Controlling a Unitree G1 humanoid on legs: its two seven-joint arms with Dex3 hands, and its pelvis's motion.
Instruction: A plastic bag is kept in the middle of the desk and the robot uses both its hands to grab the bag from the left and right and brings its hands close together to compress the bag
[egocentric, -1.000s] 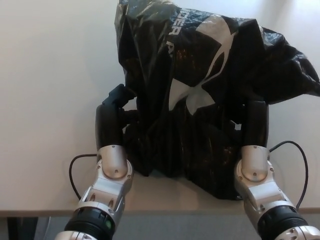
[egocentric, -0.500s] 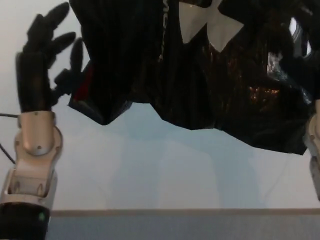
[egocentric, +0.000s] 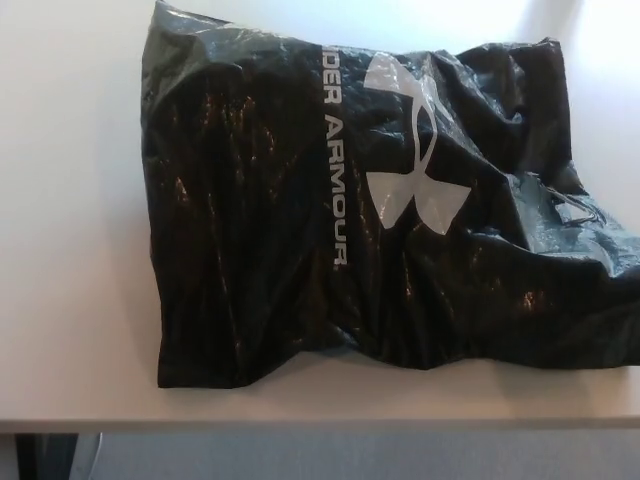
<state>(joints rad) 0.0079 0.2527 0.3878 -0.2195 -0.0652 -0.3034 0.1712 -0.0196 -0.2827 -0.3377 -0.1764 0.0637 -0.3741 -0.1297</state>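
Observation:
A large black plastic bag (egocentric: 250, 220) with a white logo and white lettering lies spread out flat across the middle of the white desk (egocentric: 70, 250). It reaches from the far left-centre to the right edge of the picture and is wrinkled, most of all on its right side. Neither of my hands shows in the head view.
The desk's front edge (egocentric: 320, 425) runs along the bottom of the picture, with grey floor below it. A dark table leg (egocentric: 45, 455) shows at the bottom left.
Both hands were pressing the bunched bag a second ago, then the left hand stood open beside it. Now both hands are out of the picture and the bag lies spread flat.

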